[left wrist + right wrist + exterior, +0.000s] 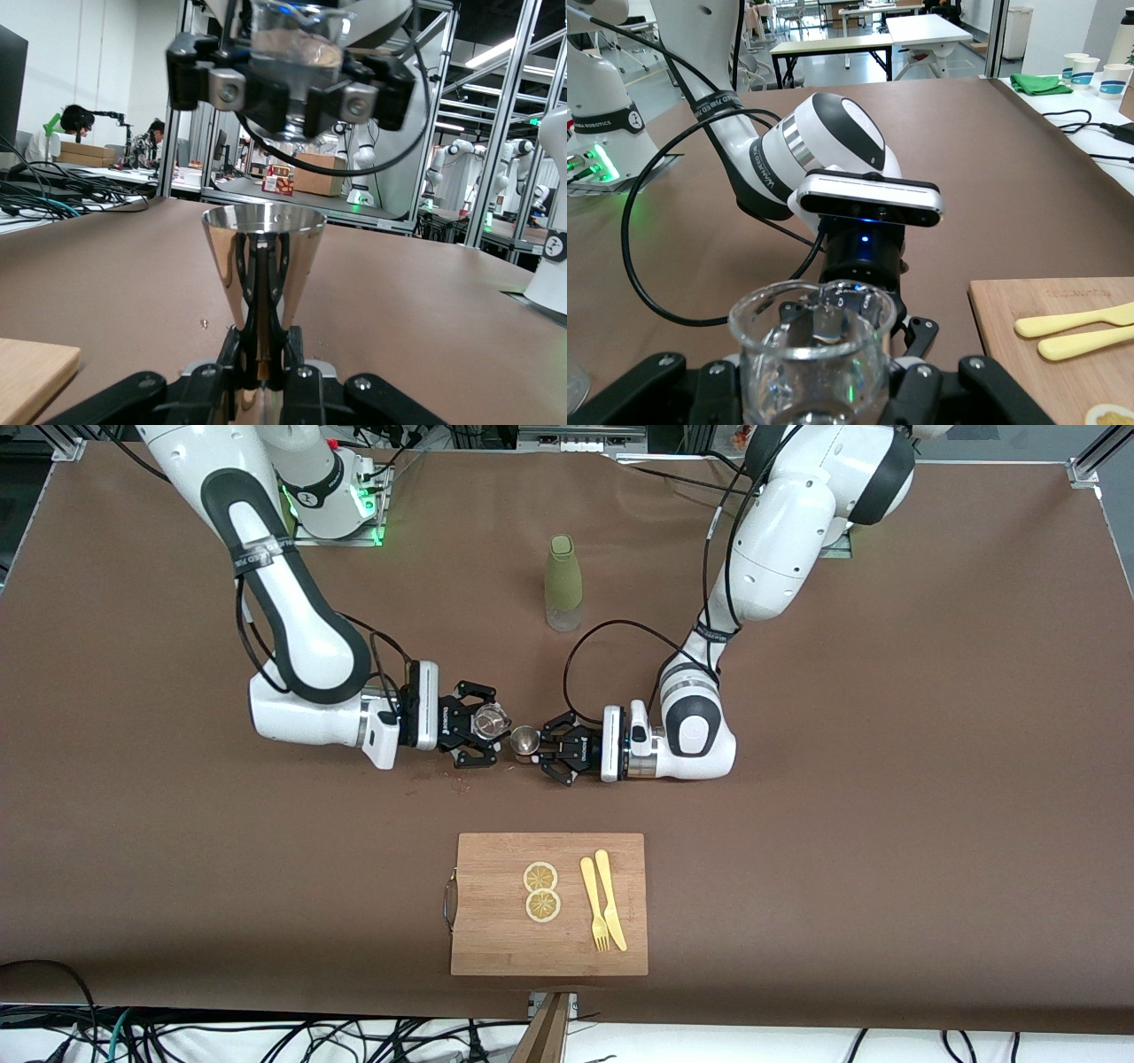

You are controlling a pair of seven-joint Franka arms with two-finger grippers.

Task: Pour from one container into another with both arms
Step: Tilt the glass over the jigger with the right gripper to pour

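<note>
Front view: at the centre of the frame the two arms meet tip to tip above the brown table. The right gripper, reaching in from the frame's left, has its fingers closed on the small glass cup. The left gripper, coming from the frame's right, is clamped on the silver jigger. Cup and jigger sit just beside each other, the cup a little higher in the frame. I judge that the pour is about to start or is just starting. The next move calls for tilting the cup further while the jigger is held steady under its lip. In the upper middle stands an olive-green bottle, well apart from both grippers. At the lower centre lies a wooden cutting board with two lemon slices, a yellow fork and a yellow knife. None of these blocks the pour.

Left wrist view: the jigger stands upright at the frame's centre, pinched at its narrow waist. The cup hangs above it at the top of the frame, held by the right gripper.

Right wrist view: the cup fills the lower centre of the frame, and I cannot tell how much it contains. The left arm's wrist faces it, and the board's corner shows at the lower right.
</note>
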